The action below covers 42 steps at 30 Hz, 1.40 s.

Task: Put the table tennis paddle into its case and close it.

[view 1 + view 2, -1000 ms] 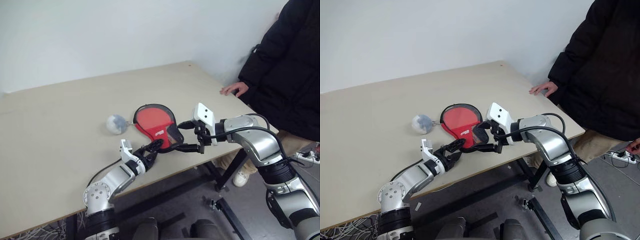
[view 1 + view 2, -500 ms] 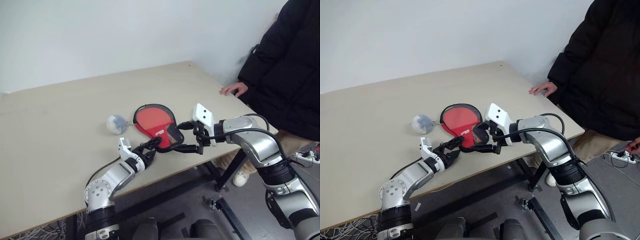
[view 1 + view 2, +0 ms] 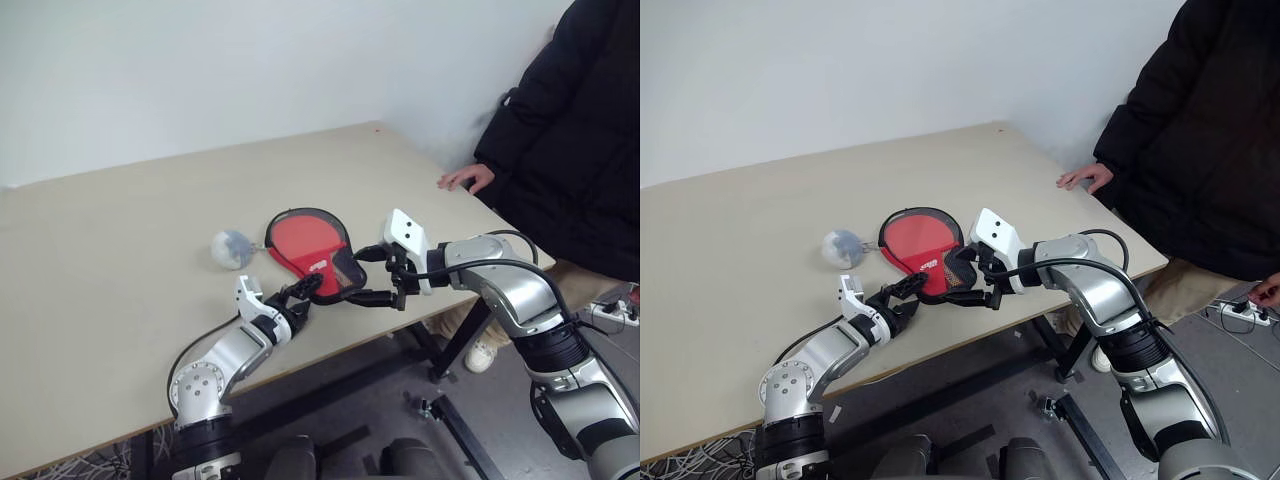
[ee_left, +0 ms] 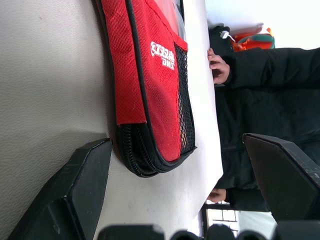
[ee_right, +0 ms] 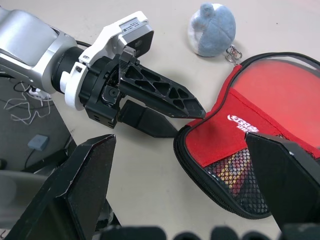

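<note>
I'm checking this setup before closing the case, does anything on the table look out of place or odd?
One thing: the case lies at the table's near edge with its handle end gaping, the zipper undone there. The paddle sits inside. Both grippers, left and right, are open beside that end. A small pale blue and white ball hangs off the case's left side.

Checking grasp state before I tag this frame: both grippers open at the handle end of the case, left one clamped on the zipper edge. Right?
Not quite. The left gripper is open too, but clamped on nothing: in the right wrist view its fingers stand just short of the case, apart from its edge. The right gripper is open at the same end, as you said.
</note>
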Each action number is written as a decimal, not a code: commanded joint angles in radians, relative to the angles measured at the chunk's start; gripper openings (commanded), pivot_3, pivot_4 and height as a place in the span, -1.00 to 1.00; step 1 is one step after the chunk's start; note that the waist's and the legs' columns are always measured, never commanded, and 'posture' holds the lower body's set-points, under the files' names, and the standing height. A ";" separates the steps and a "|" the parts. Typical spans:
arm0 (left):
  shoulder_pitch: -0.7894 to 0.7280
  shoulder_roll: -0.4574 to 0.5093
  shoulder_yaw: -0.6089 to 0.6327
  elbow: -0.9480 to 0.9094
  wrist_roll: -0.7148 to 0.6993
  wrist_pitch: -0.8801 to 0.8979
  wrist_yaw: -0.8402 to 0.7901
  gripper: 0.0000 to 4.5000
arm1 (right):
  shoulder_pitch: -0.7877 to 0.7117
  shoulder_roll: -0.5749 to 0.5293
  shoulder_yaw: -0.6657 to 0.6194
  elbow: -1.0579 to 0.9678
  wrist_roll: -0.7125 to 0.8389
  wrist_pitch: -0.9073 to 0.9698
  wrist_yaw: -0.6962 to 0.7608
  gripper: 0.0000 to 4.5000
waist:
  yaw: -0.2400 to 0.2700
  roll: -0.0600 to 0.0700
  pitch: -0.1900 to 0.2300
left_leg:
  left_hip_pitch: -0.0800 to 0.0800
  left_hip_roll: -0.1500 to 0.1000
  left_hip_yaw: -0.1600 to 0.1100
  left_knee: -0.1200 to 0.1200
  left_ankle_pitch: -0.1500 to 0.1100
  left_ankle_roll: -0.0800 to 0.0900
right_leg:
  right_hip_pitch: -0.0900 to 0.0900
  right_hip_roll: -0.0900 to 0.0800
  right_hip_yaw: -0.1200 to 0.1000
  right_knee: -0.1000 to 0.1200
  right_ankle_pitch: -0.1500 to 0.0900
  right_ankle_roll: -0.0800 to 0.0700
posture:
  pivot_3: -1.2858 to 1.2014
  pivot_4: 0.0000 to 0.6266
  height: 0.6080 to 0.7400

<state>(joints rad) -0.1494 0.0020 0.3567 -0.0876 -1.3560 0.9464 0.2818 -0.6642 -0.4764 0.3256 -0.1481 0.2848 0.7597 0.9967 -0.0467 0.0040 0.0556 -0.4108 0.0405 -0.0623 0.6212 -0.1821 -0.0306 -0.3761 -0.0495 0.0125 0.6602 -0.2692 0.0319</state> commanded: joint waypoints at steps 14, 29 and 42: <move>-0.113 -0.071 -0.024 0.147 0.020 -0.056 -0.066 0.99 | -0.012 0.014 -0.003 -0.039 0.021 -0.004 -0.019 1.00 | 0.004 -0.001 0.000 | -0.001 -0.006 -0.004 0.002 -0.001 -0.002 | 0.002 -0.002 0.001 -0.001 0.000 0.000 | 0.03 -1.00 1.00; -0.121 -0.056 -0.006 0.187 0.088 -0.082 -0.091 0.77 | -0.019 0.026 0.000 -0.026 0.015 -0.014 -0.030 1.00 | 0.001 -0.003 0.002 | -0.001 -0.006 -0.004 0.000 -0.001 -0.002 | 0.001 -0.002 0.001 -0.002 -0.001 0.002 | 0.03 -1.00 1.00; -0.093 -0.058 0.012 0.162 0.087 -0.069 -0.056 -0.70 | -0.039 0.015 -0.001 -0.003 0.009 -0.025 -0.017 1.00 | 0.001 -0.003 0.002 | -0.001 -0.006 -0.004 -0.006 0.000 -0.001 | 0.000 -0.002 0.002 -0.003 -0.001 0.004 | 0.03 -1.00 1.00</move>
<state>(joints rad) -0.2494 -0.0603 0.3630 0.0813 -1.2737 0.8737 0.2086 -0.6690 -0.4562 0.3382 -0.1408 0.2927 0.7526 0.9759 -0.0462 0.0009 0.0577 -0.4112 0.0348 -0.0666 0.6152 -0.1822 -0.0321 -0.3760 -0.0512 0.0143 0.6573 -0.2700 0.0350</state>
